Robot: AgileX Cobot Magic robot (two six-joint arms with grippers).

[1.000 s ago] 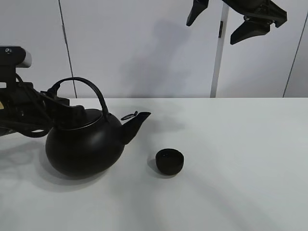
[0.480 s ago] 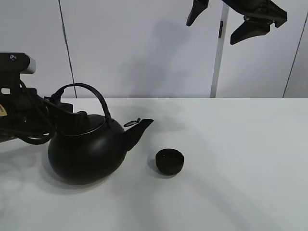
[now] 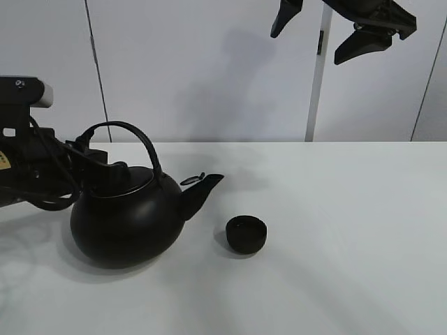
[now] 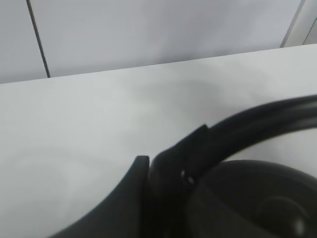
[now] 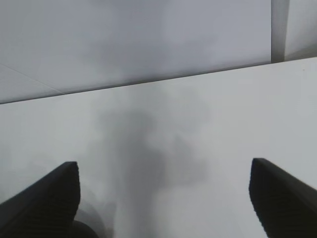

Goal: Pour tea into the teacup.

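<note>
A large round black kettle point(image 3: 126, 220) is at the left of the white table, its spout point(image 3: 202, 187) pointing right. My left gripper point(image 3: 85, 148) is shut on the left end of its arched handle point(image 3: 136, 132). In the left wrist view the handle point(image 4: 257, 121) runs out from between my left gripper's point(image 4: 166, 181) fingers point(image 4: 124, 198), above the kettle's top point(image 4: 257, 198). The small black teacup point(image 3: 246, 234) stands on the table a short way right of the spout, apart from it. My right gripper point(image 3: 335, 31) hangs open high at the back right, its fingertips point(image 5: 44, 198) wide apart over bare table.
The white table point(image 3: 349, 230) stretches to the right of the teacup. A pale panelled wall point(image 3: 209, 70) with a white post point(image 3: 316, 91) rises behind the table's far edge.
The kettle has shifted slightly right and its spout tip has dropped a little since one second ago; over the last half second it has barely moved. The right gripper and teacup are unchanged.
</note>
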